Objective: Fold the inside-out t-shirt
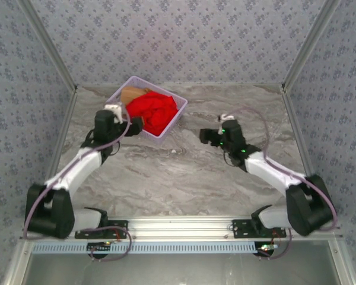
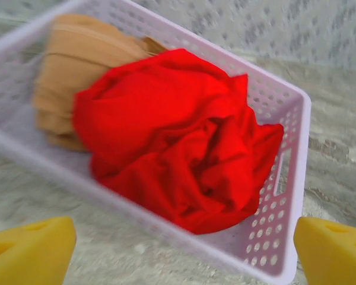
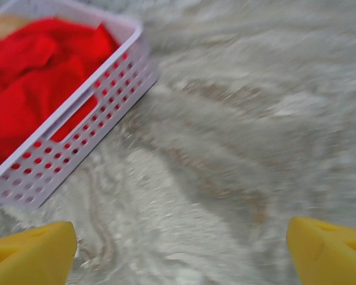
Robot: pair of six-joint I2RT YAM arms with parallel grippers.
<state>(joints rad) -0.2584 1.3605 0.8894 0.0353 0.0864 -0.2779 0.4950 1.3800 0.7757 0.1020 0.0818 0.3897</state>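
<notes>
Yellow-tipped left hand poised at the basket, fetching not yet begun
Its fingers stand wide apart, empty, just short of the near wall; inside, the inside-out t-shirt lies in a crumpled red heap against a tan folded garment. The right hand, equally wide, hangs over the bench off to the basket's right. Next, I'd say: dip in, pinch red cloth alone and draw it onto the bench
</notes>
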